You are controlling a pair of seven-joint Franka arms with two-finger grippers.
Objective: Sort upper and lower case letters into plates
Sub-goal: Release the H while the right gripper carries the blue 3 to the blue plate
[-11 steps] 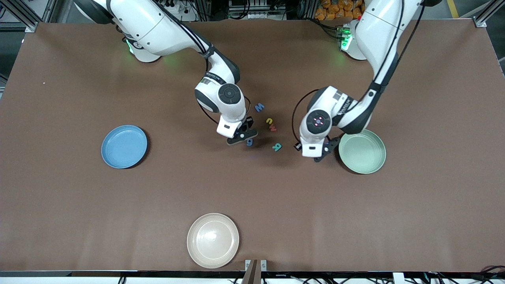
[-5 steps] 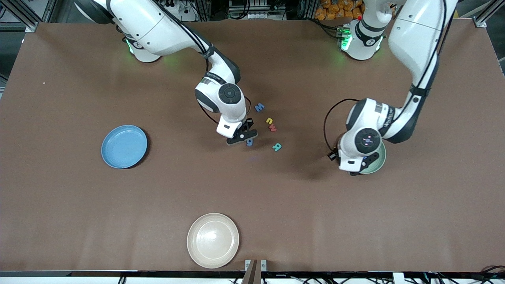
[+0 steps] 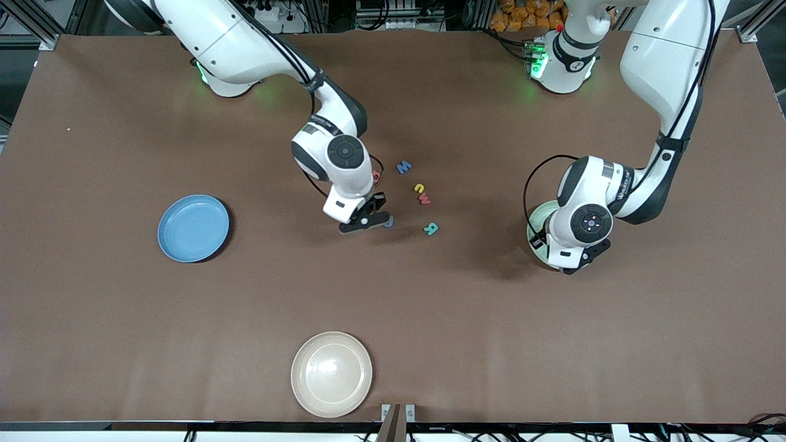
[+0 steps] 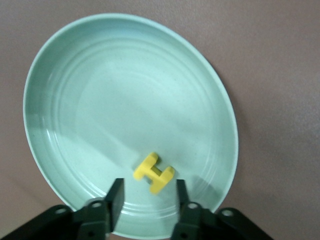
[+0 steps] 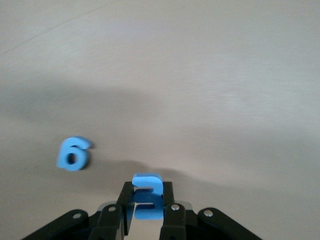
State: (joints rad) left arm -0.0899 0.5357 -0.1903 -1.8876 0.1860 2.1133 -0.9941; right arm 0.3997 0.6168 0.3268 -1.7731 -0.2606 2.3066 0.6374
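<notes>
left gripper [image 4: 147, 200] now over mint plate [image 4: 75, 100], yellow letter [image 4: 153, 173] released.

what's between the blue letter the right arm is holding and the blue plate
Nothing visible: only bare table lies between the right gripper, shut on the blue letter, and the blue plate.

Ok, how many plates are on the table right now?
3. The blue plate lies toward the right arm's end; the mint green plate sits under the left tool; the cream plate is nearest the front camera. None seems hidden.
</notes>
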